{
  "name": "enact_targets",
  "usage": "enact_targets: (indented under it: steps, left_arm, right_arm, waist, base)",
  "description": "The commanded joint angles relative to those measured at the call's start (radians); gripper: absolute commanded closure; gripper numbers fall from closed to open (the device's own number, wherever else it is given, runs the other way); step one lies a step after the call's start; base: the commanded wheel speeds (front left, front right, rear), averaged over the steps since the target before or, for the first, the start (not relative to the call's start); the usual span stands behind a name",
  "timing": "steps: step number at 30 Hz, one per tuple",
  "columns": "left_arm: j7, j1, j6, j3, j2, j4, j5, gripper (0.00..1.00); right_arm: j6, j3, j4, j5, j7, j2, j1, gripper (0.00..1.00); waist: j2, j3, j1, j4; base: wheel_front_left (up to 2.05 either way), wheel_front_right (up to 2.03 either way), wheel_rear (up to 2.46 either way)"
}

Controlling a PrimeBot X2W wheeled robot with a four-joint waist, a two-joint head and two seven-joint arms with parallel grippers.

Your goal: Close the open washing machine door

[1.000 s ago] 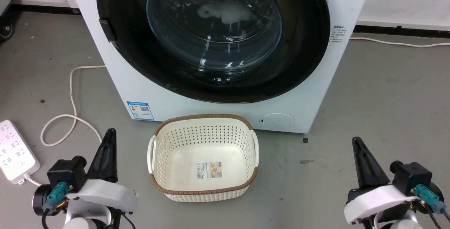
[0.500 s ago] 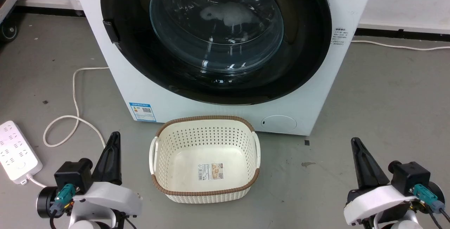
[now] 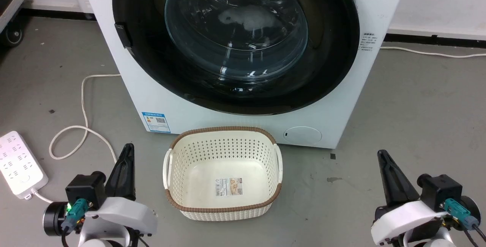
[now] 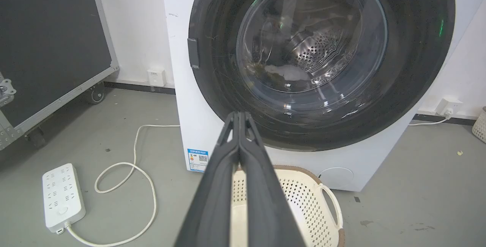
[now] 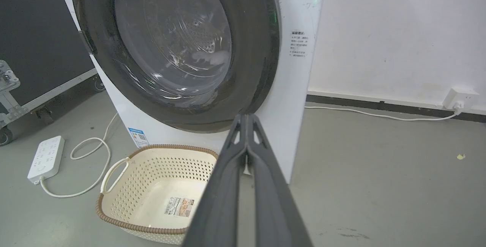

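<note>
The door point(image 3: 235, 38) sits flush on the machine point(image 3: 341, 114), ahead of and above the left gripper point(image 3: 128, 148) and right gripper point(image 3: 381, 154), both pinched closed, empty and well short of it.

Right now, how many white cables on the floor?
2. One cable loops from the power strip to the washer's left side; the other cable runs along the floor to its right. More may hide behind it.
</note>
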Motion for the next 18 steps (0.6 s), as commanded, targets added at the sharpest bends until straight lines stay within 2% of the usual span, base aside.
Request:
enact_targets:
  steps: [1, 18]
  left_arm:
    - [0.007, 0.018, 0.004, 0.003, -0.007, -0.006, 0.015, 1.00]
    - [0.028, 0.032, 0.006, 0.006, -0.030, -0.018, 0.063, 1.00]
  right_arm:
    - [0.000, 0.002, -0.012, -0.008, 0.007, -0.001, 0.017, 1.00]
    - [0.000, 0.005, -0.040, -0.026, 0.036, -0.002, 0.029, 1.00]
  waist:
    - [-0.0001, -0.001, 0.0000, 0.001]
    - [-0.0001, -0.011, 0.0000, 0.009]
  base:
    - [0.00, 0.00, 0.00]
    - [0.00, 0.00, 0.00]
